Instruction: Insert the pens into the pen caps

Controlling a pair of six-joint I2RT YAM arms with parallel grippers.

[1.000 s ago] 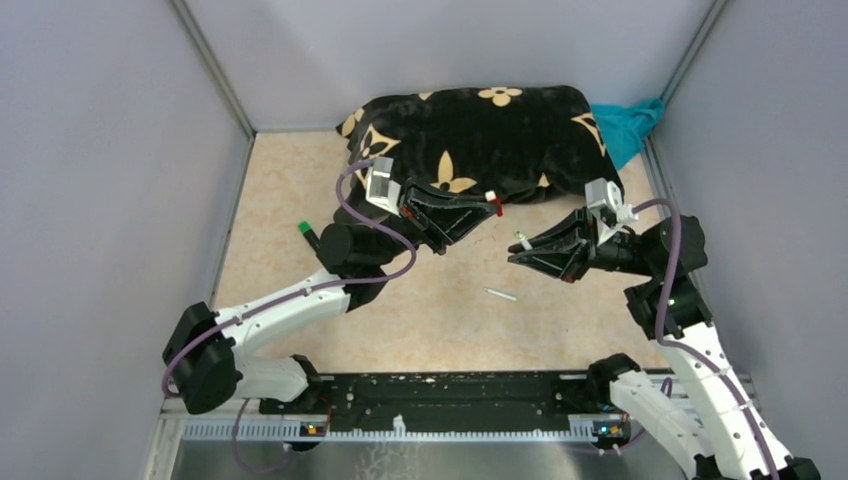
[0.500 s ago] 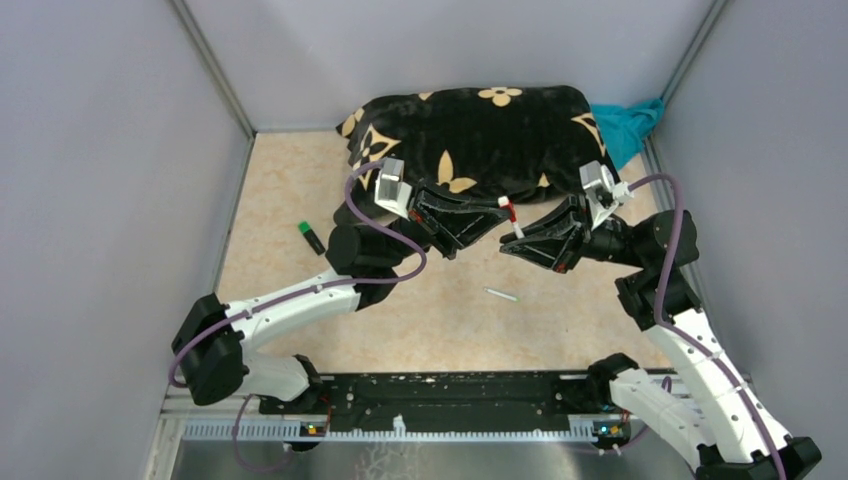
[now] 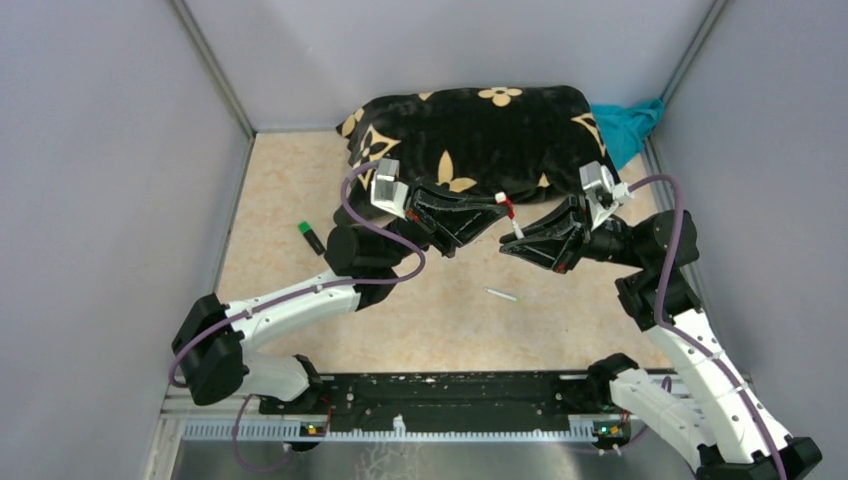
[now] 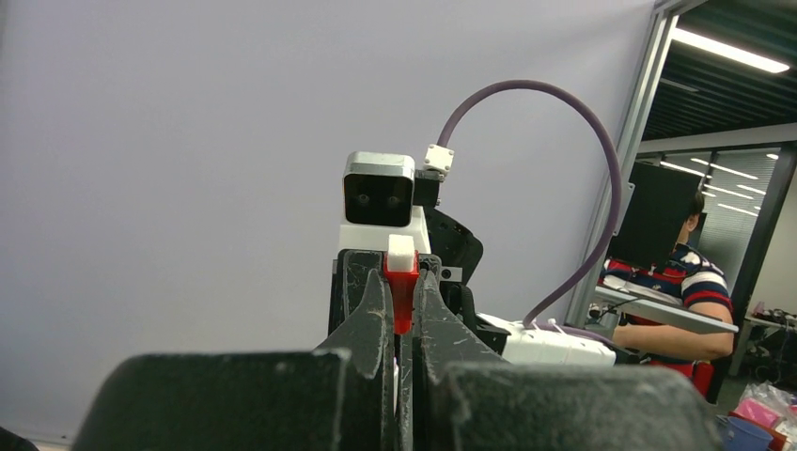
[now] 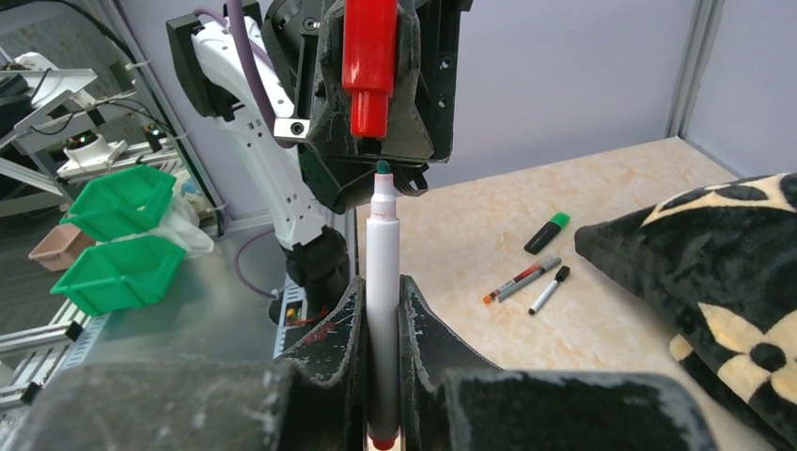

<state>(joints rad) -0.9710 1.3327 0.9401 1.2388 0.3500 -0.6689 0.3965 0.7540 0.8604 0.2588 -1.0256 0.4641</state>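
My left gripper is shut on a red pen cap with a white end, also seen in the left wrist view. My right gripper is shut on a white pen with a dark green tip. In the right wrist view the pen stands upright between my fingers. Its tip sits just below the open end of the red cap, with a small gap between them. Both are held above the table, in front of the pillow.
A black floral pillow lies at the back, with a teal cloth to its right. On the table lie a black marker with a green end, a slim pen, and in the right wrist view a grey-red pen and a white pen.
Both grippers moved toward each other over the last second, bringing the red cap and the pen tip close together. Little has moved in the last half second.
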